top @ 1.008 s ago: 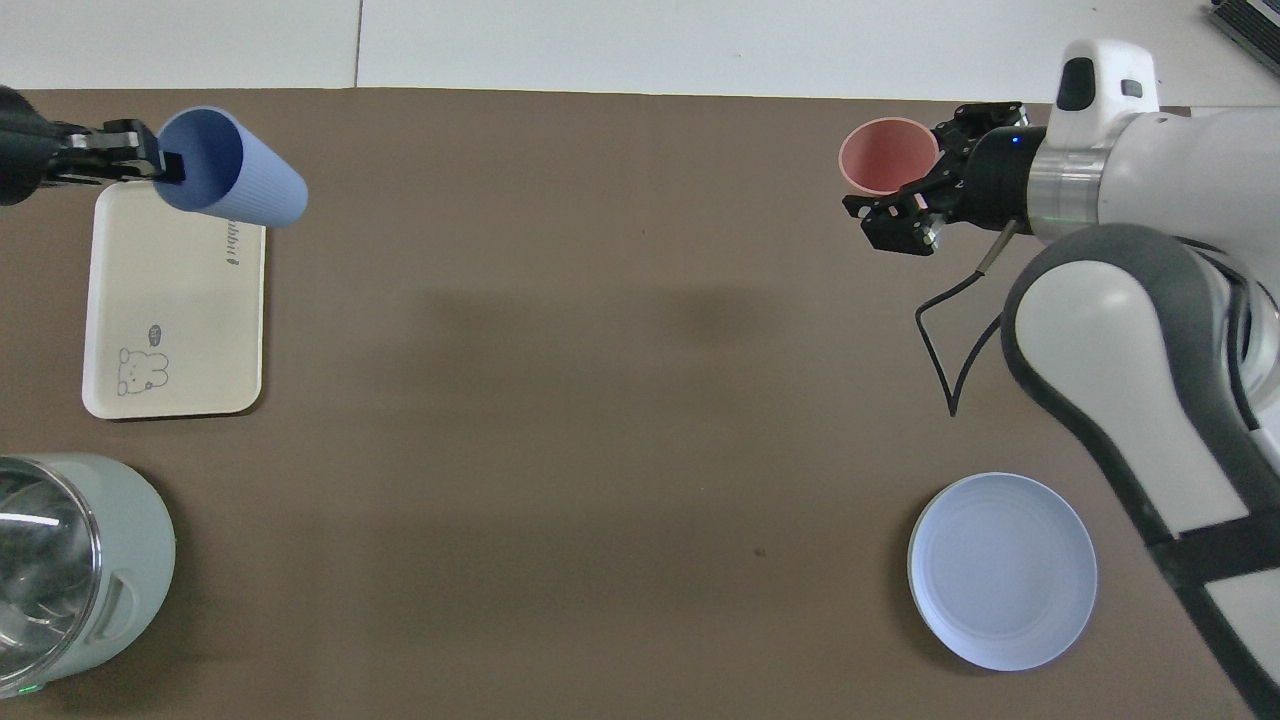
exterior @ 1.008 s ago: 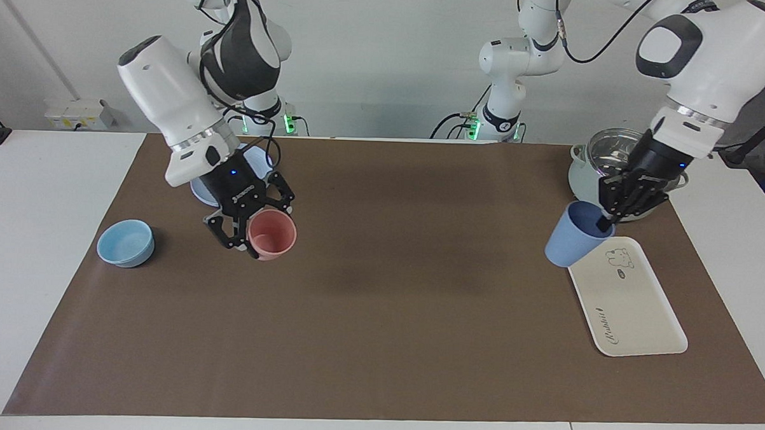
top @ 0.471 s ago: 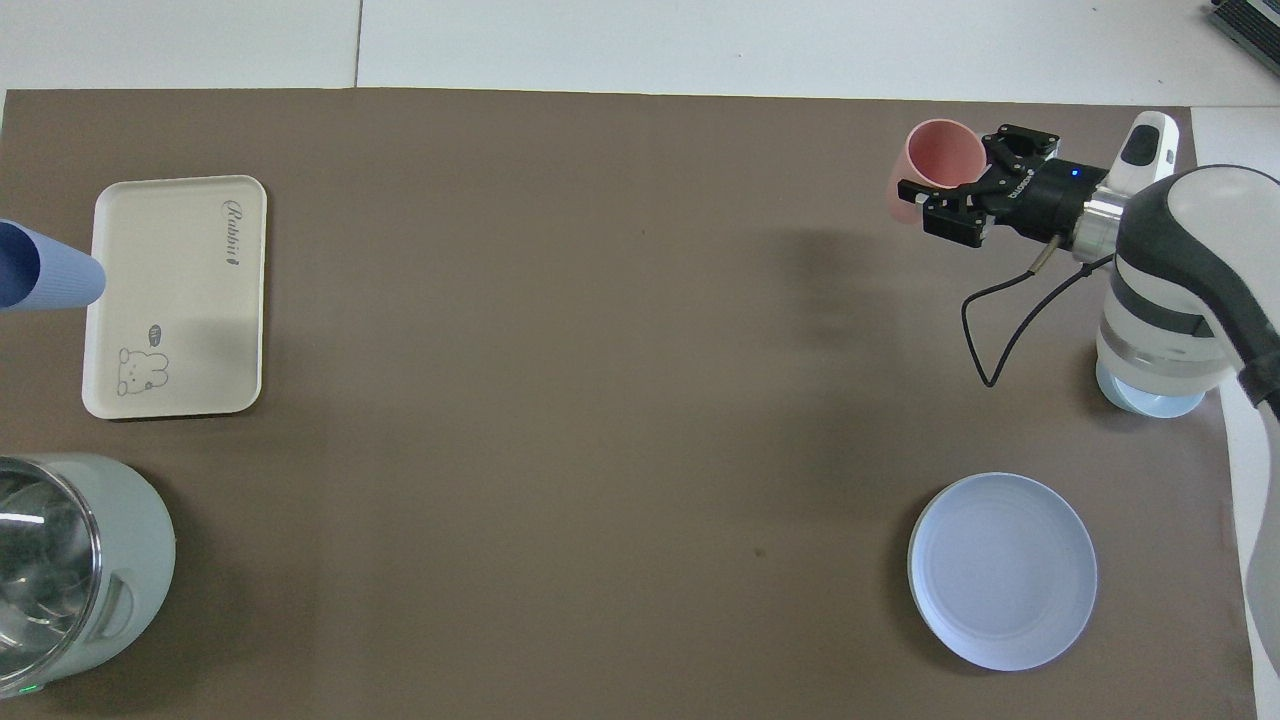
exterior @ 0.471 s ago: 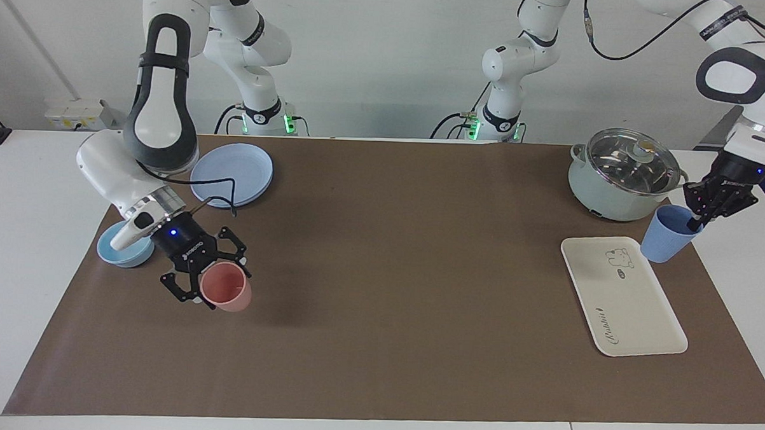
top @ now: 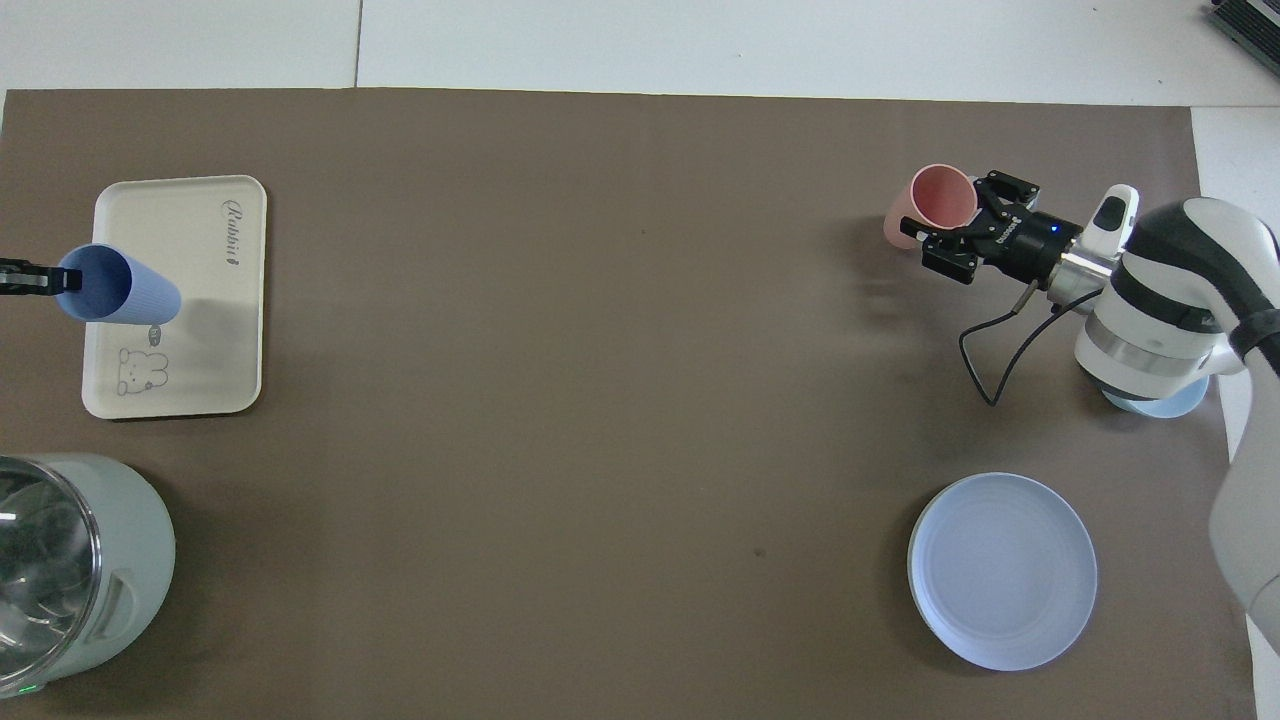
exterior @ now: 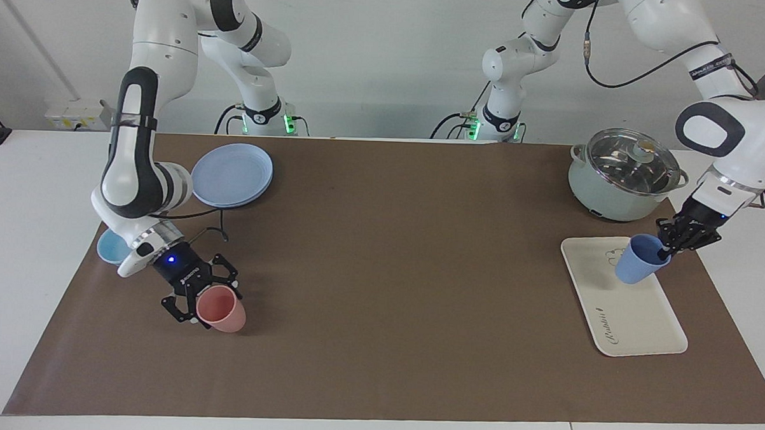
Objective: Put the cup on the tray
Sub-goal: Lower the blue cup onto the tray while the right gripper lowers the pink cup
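over cream tray [exterior: 633,319]: tapered matte blue cup [exterior: 632,267], tilted, pincer-held.

I watched the left pincer [exterior: 665,250] swing the cup [exterior: 635,264] out past the right edge of the tray [exterior: 640,319] half a second back; now it has brought it in over the tray's upper part, by the bear drawing, tilted. My right pincer [exterior: 196,307] has carried the pink cup [exterior: 221,308] from mid-left of the facing frame down toward lower left. The pot [exterior: 622,175] and blue plate [exterior: 232,174] are uncovered again.
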Robot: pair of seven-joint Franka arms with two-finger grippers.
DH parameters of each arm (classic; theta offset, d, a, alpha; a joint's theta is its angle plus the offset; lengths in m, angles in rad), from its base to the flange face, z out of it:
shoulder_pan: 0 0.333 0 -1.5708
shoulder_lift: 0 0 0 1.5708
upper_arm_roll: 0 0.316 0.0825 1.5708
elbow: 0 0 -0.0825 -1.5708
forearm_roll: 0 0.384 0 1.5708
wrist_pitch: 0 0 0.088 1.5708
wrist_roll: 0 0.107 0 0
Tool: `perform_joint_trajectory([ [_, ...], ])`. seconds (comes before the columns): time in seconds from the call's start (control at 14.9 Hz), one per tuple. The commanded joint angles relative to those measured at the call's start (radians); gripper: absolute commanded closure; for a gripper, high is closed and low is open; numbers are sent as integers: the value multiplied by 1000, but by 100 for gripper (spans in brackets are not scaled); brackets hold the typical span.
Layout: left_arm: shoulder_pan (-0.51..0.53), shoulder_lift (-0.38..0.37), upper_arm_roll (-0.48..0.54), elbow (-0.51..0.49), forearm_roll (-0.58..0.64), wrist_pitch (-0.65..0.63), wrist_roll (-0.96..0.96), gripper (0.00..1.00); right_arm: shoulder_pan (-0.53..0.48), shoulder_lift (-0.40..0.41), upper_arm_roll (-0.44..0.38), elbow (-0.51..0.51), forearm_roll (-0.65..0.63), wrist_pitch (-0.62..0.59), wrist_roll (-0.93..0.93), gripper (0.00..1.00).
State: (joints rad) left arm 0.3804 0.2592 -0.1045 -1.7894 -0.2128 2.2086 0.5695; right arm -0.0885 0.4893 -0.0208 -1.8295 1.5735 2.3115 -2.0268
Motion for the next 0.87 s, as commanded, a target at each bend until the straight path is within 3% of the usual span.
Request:
perform_joint_trajectory([
  [0.0,-14,60,2,-4,15,72,-48,100,-31,-17,13,-45,57,-35,-100,100],
  [0.2,-23,63,2,4,-38,78,-59,100,-28,-17,12,-57,65,-30,-119,100],
  [0.27,-23,63,3,5,-63,83,-57,94,-28,-17,12,-59,65,-26,-121,100],
  [0.34,-23,64,3,13,-66,94,-59,67,-27,-17,12,-60,65,-21,-137,8],
  [0.4,-23,64,3,18,-66,94,-60,45,-25,-17,12,-60,65,-15,-147,0],
  [0.47,-23,64,3,27,-66,92,-62,10,-25,-17,12,-63,65,-15,-148,0],
  [0.54,-23,63,3,39,-65,77,-62,0,-27,-18,12,-63,63,-21,-148,0],
  [0.67,-29,52,3,88,-60,-11,-72,0,-22,-26,12,-57,62,-24,-148,0],
  [0.81,-51,45,9,190,-46,-194,-135,0,-17,-43,12,-54,62,-21,-142,0],
])
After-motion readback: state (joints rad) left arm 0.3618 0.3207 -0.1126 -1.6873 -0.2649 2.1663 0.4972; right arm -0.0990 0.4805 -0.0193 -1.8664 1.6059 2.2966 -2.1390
